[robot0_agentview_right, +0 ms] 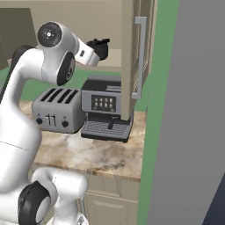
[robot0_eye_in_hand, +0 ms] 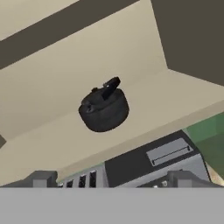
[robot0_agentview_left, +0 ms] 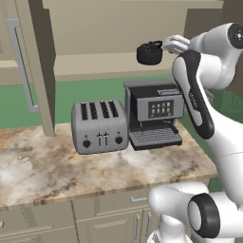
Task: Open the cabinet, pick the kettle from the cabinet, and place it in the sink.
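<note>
The cabinet's doors stand swung open: one door at the left with its silver bar handle, the other door edge-on in the right base view. The small black kettle sits upright on the cabinet's bottom shelf; it is also seen as the kettle and, centred, the kettle. My gripper hovers just right of it at shelf height, open and holding nothing. Both dark fingertips stay short of the kettle. The sink is out of view.
Under the shelf, a silver four-slot toaster and a black-and-silver coffee machine stand on the marble counter. A grey wall panel closes off the right. Base cabinets with drawers run below the counter.
</note>
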Controlling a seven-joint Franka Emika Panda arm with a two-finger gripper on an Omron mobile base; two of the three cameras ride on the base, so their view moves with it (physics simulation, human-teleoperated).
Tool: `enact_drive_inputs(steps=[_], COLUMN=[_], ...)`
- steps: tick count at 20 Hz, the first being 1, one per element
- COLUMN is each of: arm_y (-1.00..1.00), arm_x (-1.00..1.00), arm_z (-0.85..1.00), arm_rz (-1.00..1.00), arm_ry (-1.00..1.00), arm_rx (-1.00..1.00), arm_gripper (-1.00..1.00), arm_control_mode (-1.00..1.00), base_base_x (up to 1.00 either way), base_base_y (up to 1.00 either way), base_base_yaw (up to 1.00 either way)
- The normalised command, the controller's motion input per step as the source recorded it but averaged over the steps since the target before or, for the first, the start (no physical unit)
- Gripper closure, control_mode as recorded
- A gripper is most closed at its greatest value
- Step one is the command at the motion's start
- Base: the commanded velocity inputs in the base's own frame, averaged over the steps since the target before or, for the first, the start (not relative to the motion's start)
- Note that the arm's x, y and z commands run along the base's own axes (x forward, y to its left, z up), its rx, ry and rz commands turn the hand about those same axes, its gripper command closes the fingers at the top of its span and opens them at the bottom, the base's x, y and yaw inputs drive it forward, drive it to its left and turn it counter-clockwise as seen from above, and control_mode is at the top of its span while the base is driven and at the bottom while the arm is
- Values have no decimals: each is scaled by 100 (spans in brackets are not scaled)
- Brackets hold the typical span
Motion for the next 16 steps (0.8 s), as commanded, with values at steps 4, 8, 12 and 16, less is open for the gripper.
enact_drive_inputs(steps=[4,8,12,16], arm_y=[2,-12,-6,-5], arm_x=[9,9,3,8], arm_z=[0,0,-1,-7], arm_rz=[0,0,0,0], arm_ry=[30,12,-1,-14], arm_rx=[0,0,1,5], arm_gripper=[-100,-100,-100,-100], arm_control_mode=[-100,-100,-100,-100], base_base_x=[0,0,0,0], base_base_y=[0,0,0,0], base_base_yaw=[0,0,0,0])
